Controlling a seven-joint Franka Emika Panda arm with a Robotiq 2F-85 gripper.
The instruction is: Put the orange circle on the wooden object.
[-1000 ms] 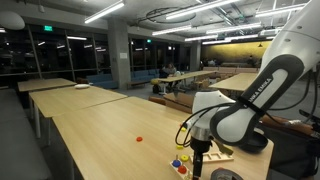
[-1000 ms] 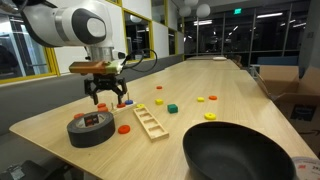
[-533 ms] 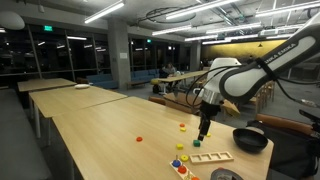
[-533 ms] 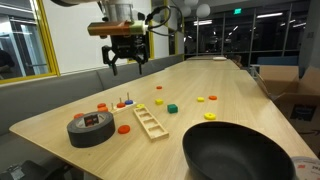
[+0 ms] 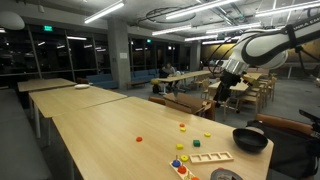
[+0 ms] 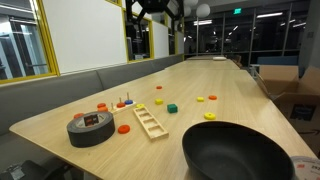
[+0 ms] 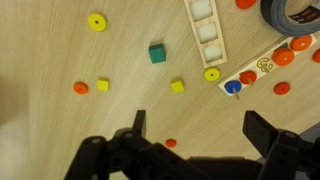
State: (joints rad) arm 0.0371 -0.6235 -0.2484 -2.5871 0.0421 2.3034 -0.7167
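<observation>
The wooden object [image 6: 150, 121] is a pale board lying flat on the table, with empty recesses; it also shows in the wrist view [image 7: 205, 30] and in an exterior view [image 5: 211, 157]. The orange circle [image 6: 212, 97] lies on the table beyond the board, next to a yellow piece, and shows in the wrist view [image 7: 81, 88]. Another small orange piece [image 7: 170, 143] lies apart. My gripper [image 7: 200, 140] is open and empty. It hangs high above the table in both exterior views [image 5: 222, 97] [image 6: 152, 8], far from every piece.
A black bowl [image 6: 240, 150] stands at the table's near edge. A tape roll [image 6: 90, 128] lies beside red and orange pieces [image 7: 284, 57] and a wooden peg board. A green cube [image 7: 157, 53] and yellow pieces [image 7: 177, 87] are scattered about.
My gripper has risen from just above the pieces by the tape roll and swung high and away along the table, still empty. No piece has moved.
</observation>
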